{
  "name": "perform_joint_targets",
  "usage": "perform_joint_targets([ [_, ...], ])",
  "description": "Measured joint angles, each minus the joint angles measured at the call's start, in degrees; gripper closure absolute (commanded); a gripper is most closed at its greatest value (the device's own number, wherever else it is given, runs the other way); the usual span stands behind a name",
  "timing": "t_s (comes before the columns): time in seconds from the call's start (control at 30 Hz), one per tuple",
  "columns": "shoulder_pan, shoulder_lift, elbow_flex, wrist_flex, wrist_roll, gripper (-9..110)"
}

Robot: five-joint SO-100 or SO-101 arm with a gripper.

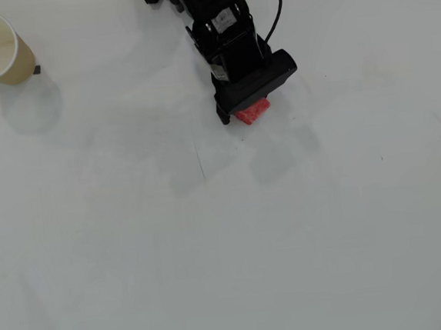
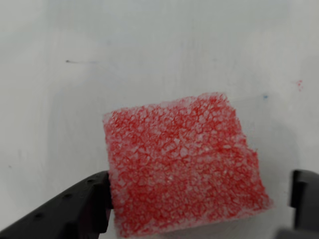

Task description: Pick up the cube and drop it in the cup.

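The cube (image 1: 255, 113) is a red-pink speckled block lying on the white table, mostly hidden under the arm in the overhead view. It fills the middle of the wrist view (image 2: 184, 174). My gripper (image 1: 248, 107) (image 2: 199, 199) is down over it and open. The left finger (image 2: 75, 211) touches the cube's left side. The right finger (image 2: 305, 199) stands a small gap away from the cube's right edge. The cup (image 1: 21, 60), cream-beige with a pale inside, stands upright far off at the top left of the overhead view.
The black arm (image 1: 224, 26) with its cable comes in from the top centre of the overhead view. A small dark mark (image 1: 37, 70) sits by the cup's base. White table (image 1: 212, 250) spreads between the cube and the cup.
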Motion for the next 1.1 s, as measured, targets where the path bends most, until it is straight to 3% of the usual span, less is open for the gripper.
perform_joint_targets([
  [0.47, 0.5, 0.0, 0.0, 0.1, 0.0, 80],
  [0.97, 0.5, 0.0, 0.0, 0.1, 0.0, 79],
  [1.1, 0.5, 0.0, -0.4, 0.1, 0.0, 74],
])
